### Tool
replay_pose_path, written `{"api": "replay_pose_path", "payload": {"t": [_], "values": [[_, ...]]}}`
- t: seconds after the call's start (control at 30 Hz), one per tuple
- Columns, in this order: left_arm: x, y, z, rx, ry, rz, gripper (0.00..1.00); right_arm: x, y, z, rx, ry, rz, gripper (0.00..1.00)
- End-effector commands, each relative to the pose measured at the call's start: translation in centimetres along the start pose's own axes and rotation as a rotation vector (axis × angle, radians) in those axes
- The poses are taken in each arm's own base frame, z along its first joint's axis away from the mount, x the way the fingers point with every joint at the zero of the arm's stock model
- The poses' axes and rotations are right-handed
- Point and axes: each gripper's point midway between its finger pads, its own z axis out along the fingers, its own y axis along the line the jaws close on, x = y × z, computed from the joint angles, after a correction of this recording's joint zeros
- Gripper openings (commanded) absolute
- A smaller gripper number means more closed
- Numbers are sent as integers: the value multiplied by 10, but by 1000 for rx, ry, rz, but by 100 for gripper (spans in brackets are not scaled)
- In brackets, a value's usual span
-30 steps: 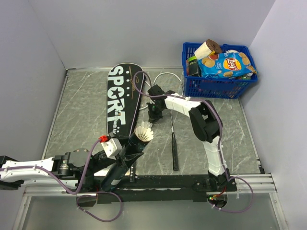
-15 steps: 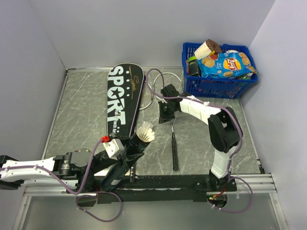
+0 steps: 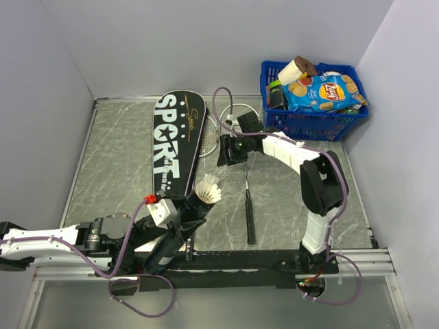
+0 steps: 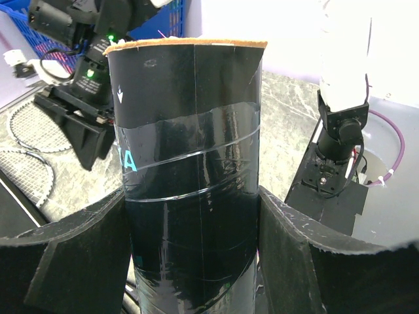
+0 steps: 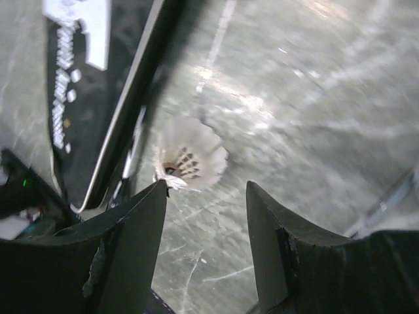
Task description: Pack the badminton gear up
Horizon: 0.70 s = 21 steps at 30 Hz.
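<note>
At near-left, tube (image 4: 190, 131) points far-right (shuttlecock (image 3: 206, 188) atop).

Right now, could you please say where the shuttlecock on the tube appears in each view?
Top external: shuttlecock lower centre, atop the tube.
Left wrist: not in it; the tube fills the centre.
Right wrist: shuttlecock centre-left, blurred.
Shared landmark: SPORT cover, left of it in top and right-wrist views.

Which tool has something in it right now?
The left tool, closed around the black tube; the right tool is open and empty.
</note>
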Motion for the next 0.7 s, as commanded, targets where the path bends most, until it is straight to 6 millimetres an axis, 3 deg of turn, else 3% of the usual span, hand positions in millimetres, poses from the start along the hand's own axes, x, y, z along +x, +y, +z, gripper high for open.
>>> {"api": "replay_pose_path", "payload": {"t": [0.0,0.13,0.27,0.67], "values": [[-22,1,-3,-3,-64,-33,25,-12,26,5,-224,18,-154,59],[-22,3,-5,-6,-64,-2,26,-11,38,11,-328,56,-189,59],[-22,2,-6,-4,-63,1,26,-3,37,21,-379,105,-186,59],[-22,1,-7,-3,-60,6,26,20,48,25,-513,192,-180,55]]}}
